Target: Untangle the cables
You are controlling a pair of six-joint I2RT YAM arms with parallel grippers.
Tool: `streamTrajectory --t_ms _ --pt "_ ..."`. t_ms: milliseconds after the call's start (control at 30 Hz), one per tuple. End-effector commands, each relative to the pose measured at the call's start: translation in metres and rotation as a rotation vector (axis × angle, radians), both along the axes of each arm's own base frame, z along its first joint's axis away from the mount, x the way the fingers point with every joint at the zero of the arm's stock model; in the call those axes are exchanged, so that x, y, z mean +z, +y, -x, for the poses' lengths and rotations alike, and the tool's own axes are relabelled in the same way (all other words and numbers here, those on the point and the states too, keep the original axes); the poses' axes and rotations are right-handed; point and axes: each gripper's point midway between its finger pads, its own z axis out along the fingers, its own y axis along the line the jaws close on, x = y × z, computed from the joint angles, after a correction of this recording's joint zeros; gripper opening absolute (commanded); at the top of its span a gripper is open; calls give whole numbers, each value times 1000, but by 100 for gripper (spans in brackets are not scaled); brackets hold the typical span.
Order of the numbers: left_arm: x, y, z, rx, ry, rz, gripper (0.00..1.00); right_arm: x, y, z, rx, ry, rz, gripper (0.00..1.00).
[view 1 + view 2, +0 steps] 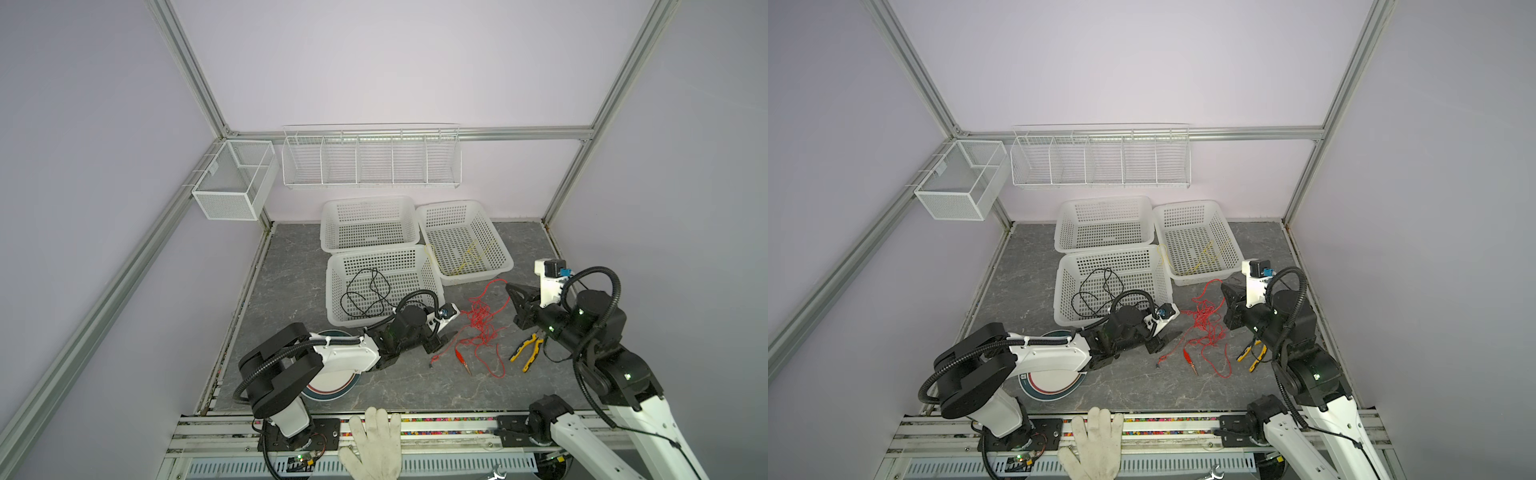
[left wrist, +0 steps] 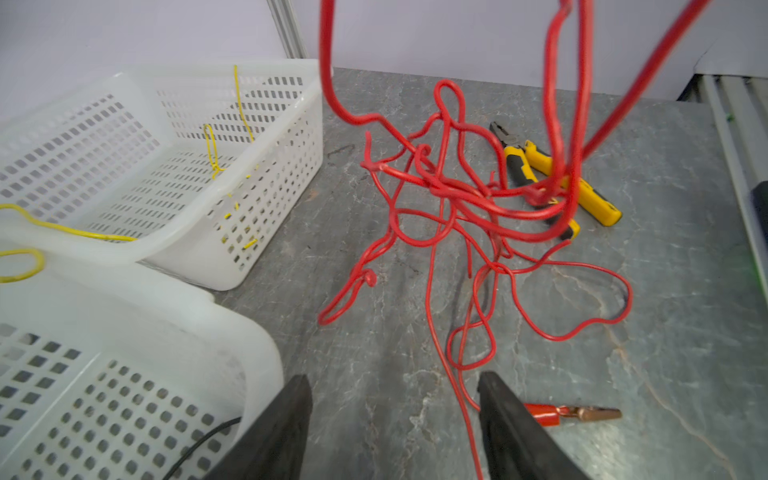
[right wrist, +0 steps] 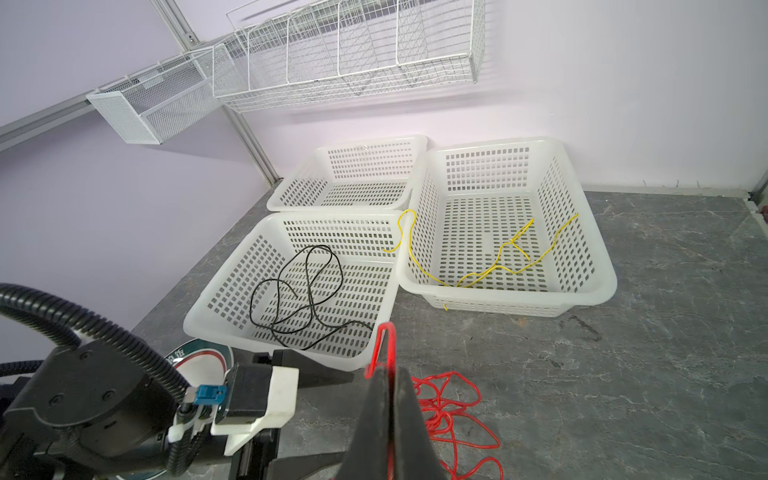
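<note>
The red cable (image 1: 482, 324) (image 1: 1204, 326) lies in a tangle on the grey table between the arms. My right gripper (image 3: 392, 374) (image 1: 509, 287) is shut on a loop of it and holds that loop above the heap. My left gripper (image 2: 395, 382) (image 1: 449, 338) stands open low over the table at the heap's near side. One red strand (image 2: 453, 374) runs between its jaws, untouched. A red clip end (image 2: 573, 413) lies beside one finger. The black cable (image 1: 365, 295) (image 3: 299, 291) sits in the front basket (image 1: 382, 251). The yellow cable (image 1: 469, 257) (image 3: 498, 262) lies in the right basket (image 1: 503, 249).
Yellow-handled pliers (image 1: 527, 351) (image 2: 557, 178) lie right of the tangle, under my right arm. A plate (image 1: 332, 386) sits beneath my left arm. A third basket (image 1: 368, 201) stands at the back. An empty glove (image 1: 376, 440) rests on the front rail.
</note>
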Motion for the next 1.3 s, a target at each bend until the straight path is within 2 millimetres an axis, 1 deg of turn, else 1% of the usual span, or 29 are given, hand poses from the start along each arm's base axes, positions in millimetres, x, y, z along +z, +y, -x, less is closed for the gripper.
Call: streamTrajectory --t_ms 0,100,267,333,367,433,467,567,600,633,667,733,767,900,967,1033,1100,1133,1200,1267 --pt "-4 -15 13 -60 84 59 63 26 0 0 -1 -79 -22 6" --pt "-9 -25 13 -74 106 73 63 29 1 0 2 -84 -28 6" --pt "-30 -38 6 -61 147 50 61 30 1 0 4 -90 -35 6" --pt "-31 -43 5 -65 158 63 59 30 1 -1 5 -92 -36 6" --pt "-32 -45 5 -66 163 71 56 30 1 -1 4 -92 -35 6" --pt "-34 -47 3 -62 171 71 47 29 1 -1 3 -90 -35 6" --pt "-35 -48 3 -59 172 67 40 29 1 -2 1 -93 -33 6" --pt "-37 -48 1 -51 176 55 17 25 -1 -4 -14 -86 -26 6" --pt "-35 -48 2 -51 173 57 8 23 -2 -5 -19 -82 -24 6" --pt "-33 -48 1 -49 170 57 0 20 -2 -6 -22 -76 -22 6" --pt "-31 -47 1 -48 166 55 0 17 -1 -8 -26 -70 -23 6" --pt "-23 -46 2 -51 159 56 0 13 -2 -13 -41 -61 -22 6" --pt "-18 -46 3 -55 153 57 0 -3 -3 -18 -55 -28 -11 6" --pt "10 -42 8 -70 119 52 0 -37 -6 -34 -114 46 14 6" --pt "25 -37 9 -67 113 31 0 -56 -11 -42 -158 94 30 6" --pt "42 -29 10 -60 92 5 0 -76 -20 -49 -228 146 51 6" --pt "63 -18 12 -52 60 -11 0 -96 -34 -55 -319 191 78 6" --pt "72 -14 13 -52 43 -15 0 -104 -40 -56 -359 207 90 6" --pt "96 -2 15 -45 6 -3 0 -120 -53 -58 -433 245 113 6" --pt "120 8 19 -41 -29 23 0 -132 -61 -58 -478 272 126 6"
